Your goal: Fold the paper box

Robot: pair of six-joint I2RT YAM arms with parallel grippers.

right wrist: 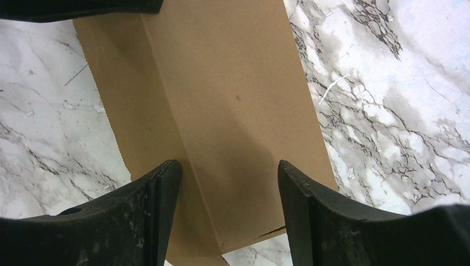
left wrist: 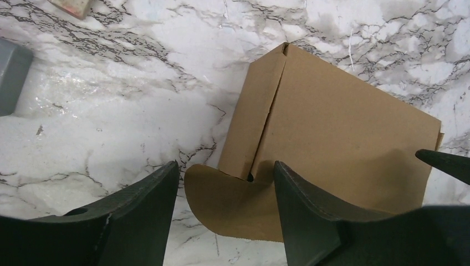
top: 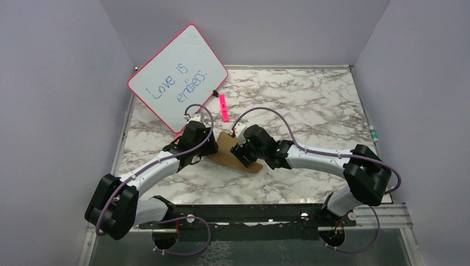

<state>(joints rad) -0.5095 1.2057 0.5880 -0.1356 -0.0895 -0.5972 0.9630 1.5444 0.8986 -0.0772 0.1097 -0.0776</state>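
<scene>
Presently my left gripper [left wrist: 225,166] and right gripper [right wrist: 227,165] hang open above the box [left wrist: 343,127] on the desk [left wrist: 111,100], likely placed to tuck its flap [left wrist: 221,205].

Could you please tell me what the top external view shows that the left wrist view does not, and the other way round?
Only the top external view shows the whole whiteboard with its blue handwriting at the back left, and the full left arm and right arm reaching towards the middle. Only the left wrist view shows the box's details: a rounded flap lying out flat at its near corner and a folded-up side panel. Both show the paper box, the marble table and the left gripper, whose fingers are spread in the wrist view.
</scene>
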